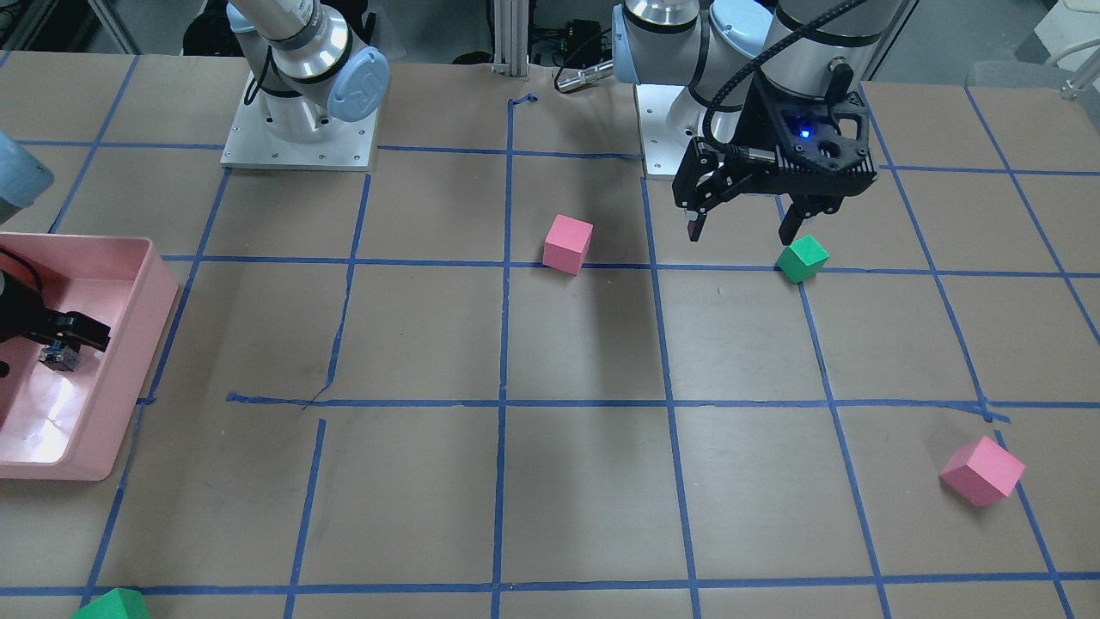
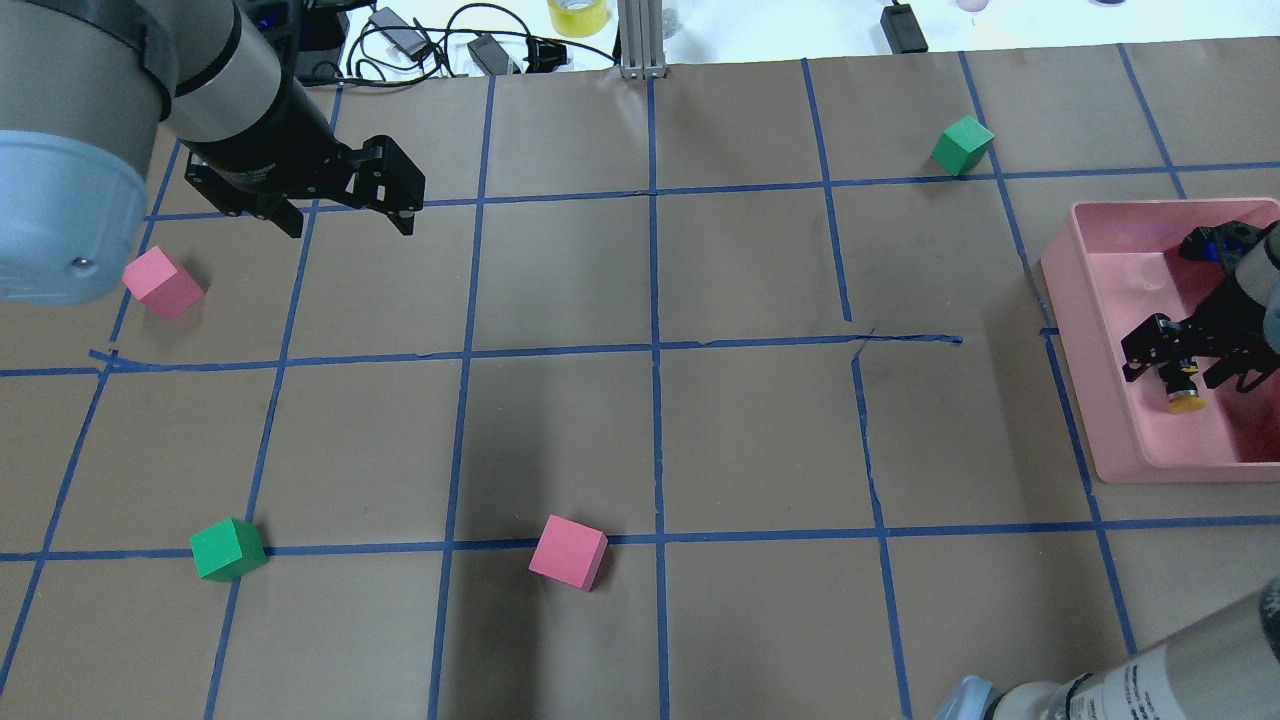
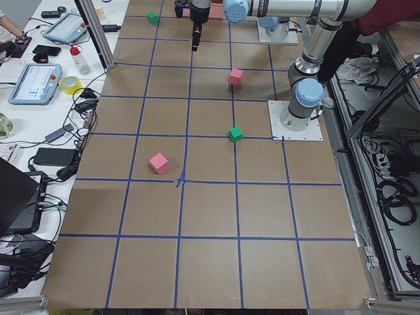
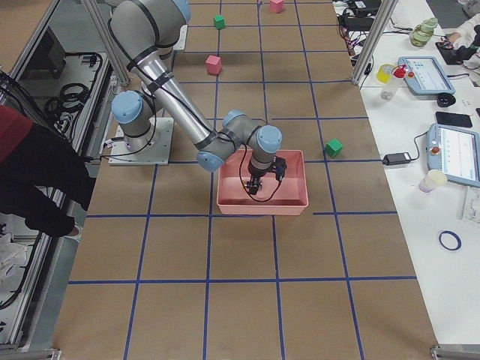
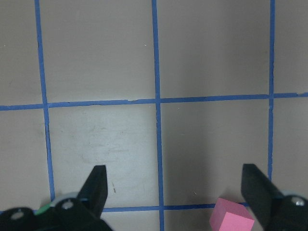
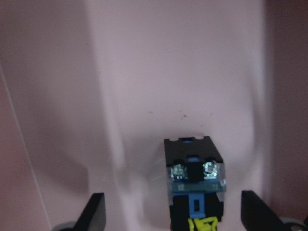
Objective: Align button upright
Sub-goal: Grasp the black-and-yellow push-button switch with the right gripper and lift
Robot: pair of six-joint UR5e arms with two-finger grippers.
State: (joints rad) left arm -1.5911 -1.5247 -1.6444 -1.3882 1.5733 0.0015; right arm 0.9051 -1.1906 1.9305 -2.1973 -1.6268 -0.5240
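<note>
Button [image 6: 195,187] sits inside the pink bin [image 2: 1080,360] at the right edge of the overhead frame, apparently lying on its side on the bin floor. Its long axis runs up-down in the overhead view, with the yellow cap towards the bottom of the frame and the grey-black base block towards the top. The right wrist view agrees: base block with its two screws is uppermost, and yellow shows at the lower edge. Right claw [image 2: 1180,375] is down in the bin, spread wide, its fingers [image 6: 96,211] straddling the button with clear pink floor on both sides and no contact. Left claw [image 2: 348,222] is also wide and holds nothing, hanging over the desk [image 2: 760,430] in the upper left of the overhead frame, well apart from the bin. Step in hand, as judged: grasp for reorientation. To do it well, centre the claw across the block's flat sides rather than the round cap. It should close on the block near the collar so the part cannot pivot out, lift clear of the floor before rotating cap-up, and keep off the near bin wall. Set-down should land on the base, which looks narrow, so release calls for care.
</note>
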